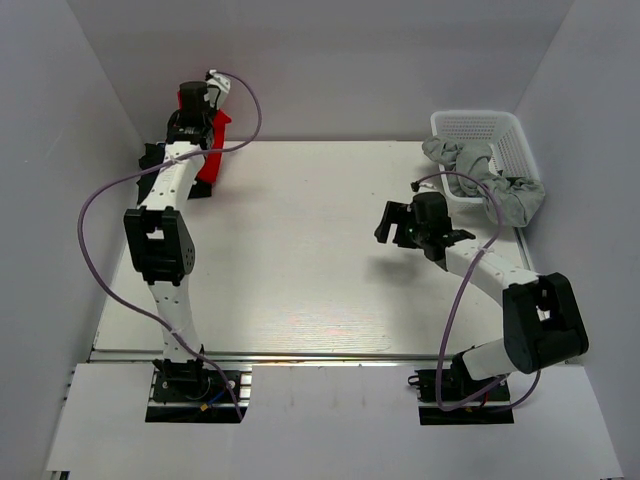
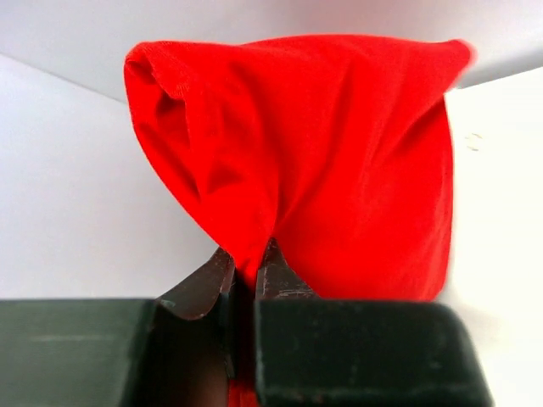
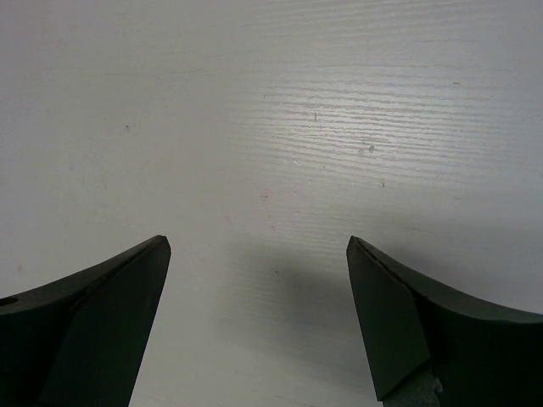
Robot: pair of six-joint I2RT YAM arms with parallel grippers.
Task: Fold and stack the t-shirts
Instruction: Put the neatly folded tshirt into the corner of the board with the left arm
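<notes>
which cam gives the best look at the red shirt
Left wrist: the red shirt takes up the middle of the frame, pinched in the left hand. Top external shows only a small red patch beside the left arm. Right wrist shows none of it, only table.

The red t-shirt (image 2: pixel 339 153) is soft, matt knit cloth with a fine rib. The table (image 3: pixel 339 127) is white and faintly grained like painted wood, with a mild sheen. At two o'clock in the top view, the basket (image 1: pixel 480 125) is white plastic lattice holding matt grey cloth (image 1: pixel 505 190). The right gripper (image 3: pixel 259 246) has dark, matt fingers (image 3: pixel 407 322).
</notes>
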